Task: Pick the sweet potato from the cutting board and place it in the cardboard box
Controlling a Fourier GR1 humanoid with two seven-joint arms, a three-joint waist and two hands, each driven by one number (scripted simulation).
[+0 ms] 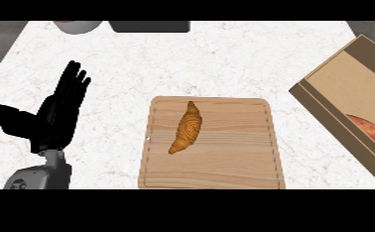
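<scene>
A wooden cutting board (219,164) lies at the lower middle of the counter. On its left half rests an orange-brown ridged piece, shaped like a croissant (187,128), lying lengthwise with nothing touching it. The cardboard box (328,121) stands open at the right, set at an angle and cut off by the view's edge. Inside it, at the far right, part of a reddish-orange sweet potato (364,125) shows. My left hand (58,112) rests open at the left, fingers up, well away from the board. My right hand does not show.
The counter is white marble. At the far edge stand a grey bowl (77,26) at the left and a dark flat object (150,26) beside it. My grey left forearm (40,175) enters at the lower left.
</scene>
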